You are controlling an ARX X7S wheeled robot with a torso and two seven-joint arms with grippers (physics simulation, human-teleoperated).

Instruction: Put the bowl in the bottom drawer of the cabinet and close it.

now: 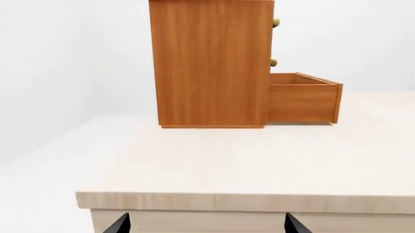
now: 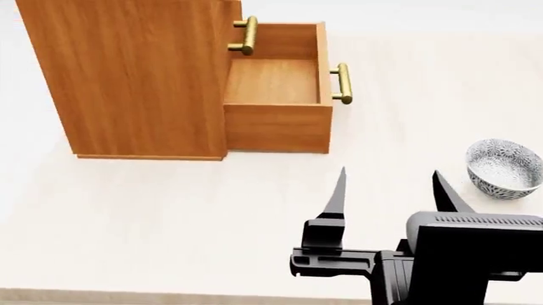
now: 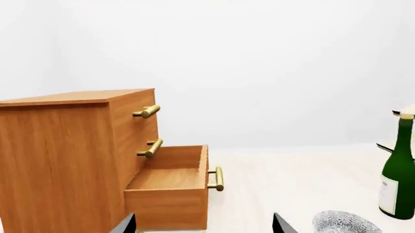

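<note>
Bowl [image 2: 505, 168] first: it sits upright on the pale table [image 2: 152, 222] at the right edge of the head view, well apart from the cabinet [image 2: 127, 76], which fills the upper left of that frame. Nothing holds the bowl. It is white with a dense blue-grey pattern, and its rim also shows at the lower right of the right wrist view.

From the cabinet's front the bottom drawer [image 2: 276, 86] is pulled out and open, its inside bare wood, its brass handle [image 2: 341, 83] on the face toward the right of the head view. The two drawers above are shut.

At the lower centre-right of the head view the right gripper [image 2: 390, 190] hangs above the table with its two black fingers spread wide and nothing between them. It is just to the left of the bowl, not touching it.

The left gripper [image 1: 206, 224] shows only as two dark fingertips at the bottom of the left wrist view, set wide apart, below the table's near edge.

A green bottle [image 3: 399, 177] stands upright at the right edge of the right wrist view, behind the bowl.
</note>
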